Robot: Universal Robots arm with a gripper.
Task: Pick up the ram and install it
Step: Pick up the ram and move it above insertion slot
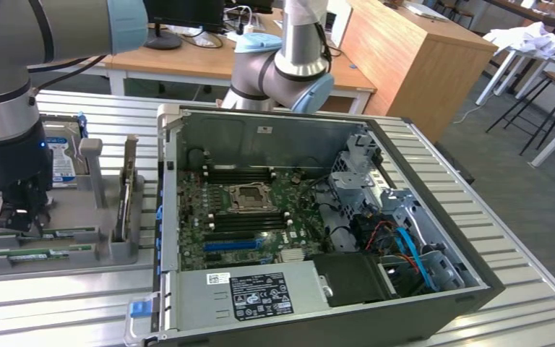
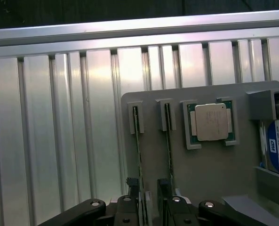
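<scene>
Ram (image 1: 67, 233) stands on edge in its slot of the grey tray (image 1: 121, 251), at ext. view's left. It's just beside the twin stick (image 1: 41, 254) and well apart from the open PC case (image 1: 287, 130). Your gripper (image 1: 15, 223) is down at the ram's end, jaws part open, nothing pinched. Wrist cam: ram (image 2: 169, 141) runs next to the CPU (image 2: 211, 121). Can't tell if fingers touch it.

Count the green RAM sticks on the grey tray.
2. Both lie in neighbouring slots of the grey tray: one ram stick right by the gripper, the twin stick in the next slot, lower in the exterior view. None seems hidden.
</scene>
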